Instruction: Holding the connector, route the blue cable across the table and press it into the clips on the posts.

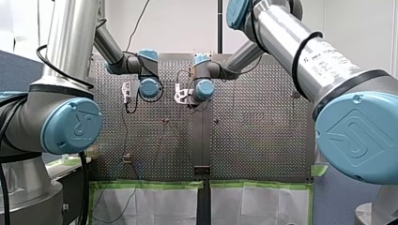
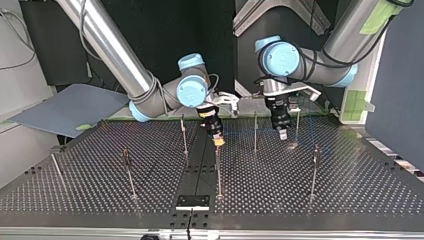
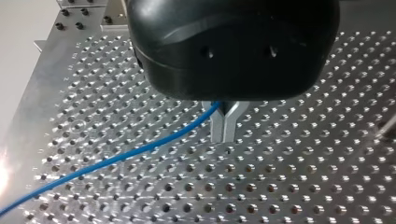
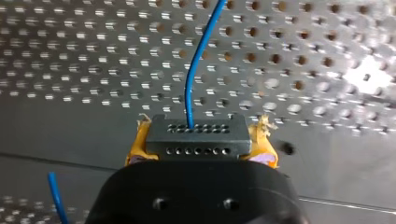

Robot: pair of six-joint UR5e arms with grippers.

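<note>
Well, both arms bend down over the perforated table (image 2: 100, 192), wrists aimed at its surface. My right gripper (image 2: 219, 142) hangs near the table's middle, its yellow pads (image 4: 137, 145) clamped on the black connector (image 4: 196, 136), and the blue cable (image 4: 187, 93) runs out of that over the holes. My left gripper (image 2: 283, 134) sits low beside a thin post (image 2: 297, 125). Its metal fingers (image 3: 217, 128) are pressed together, and the cable trails from their base. I can't tell whether it is pinched.

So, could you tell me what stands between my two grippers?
In the top view, one thin upright metal post stands between my yellow-padded right gripper and my black left gripper; the blue cable there is too faint to trace.
</note>
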